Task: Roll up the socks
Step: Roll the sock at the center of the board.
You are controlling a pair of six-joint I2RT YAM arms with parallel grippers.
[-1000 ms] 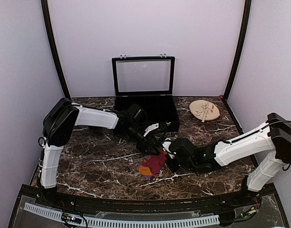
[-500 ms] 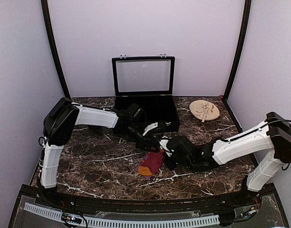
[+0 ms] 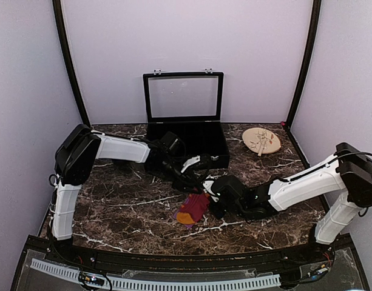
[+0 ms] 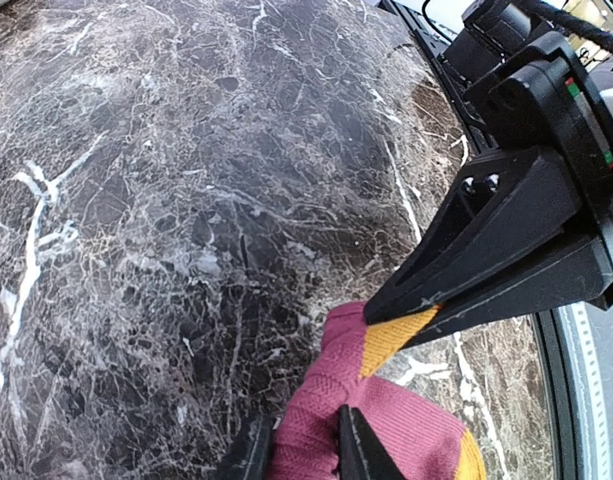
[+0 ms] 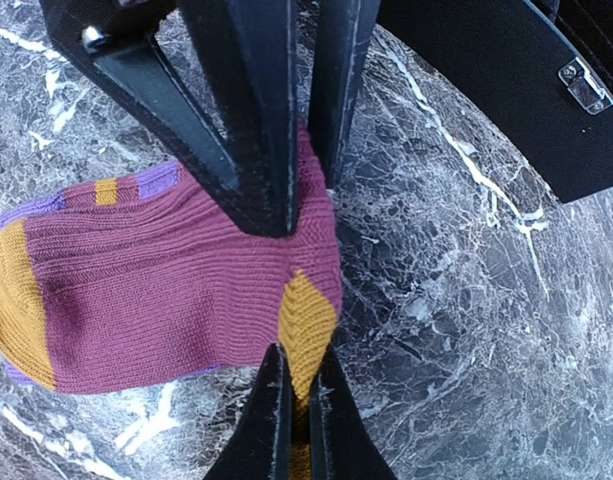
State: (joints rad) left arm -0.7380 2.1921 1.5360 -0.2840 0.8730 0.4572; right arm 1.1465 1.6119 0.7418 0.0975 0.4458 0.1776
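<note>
The left arm (image 3: 122, 148) is reaching from the left side toward the middle, low over the dark marbled bench (image 3: 125, 212). The left gripper (image 3: 199, 187) is pointing down at the far edge of the sock (image 3: 193, 207). Its jaws are standing narrow and nipping a fold of the maroon knit, and the left wrist view is showing that fold rising between the two black fingers (image 4: 360, 455). The sock is lying mid-bench, nearer the front than the back. It is lying mostly flat, its orange toe pointing to the front left, with purple bands by that toe and an orange heel patch at the opposite end. Behind it, by the back wall, a black case (image 3: 192, 142) is standing open with its clear lid upright. The right gripper (image 3: 210, 195) is reaching in low from the right, its jaws nearly together and pinching the orange heel patch. Its tips are sitting just beside the left gripper's, so both are gripping the same end of the sock. The right arm (image 3: 301, 185) is stretching back toward the front right corner. At the right rear a round wooden plate (image 3: 261, 140) is lying on the bench.
</note>
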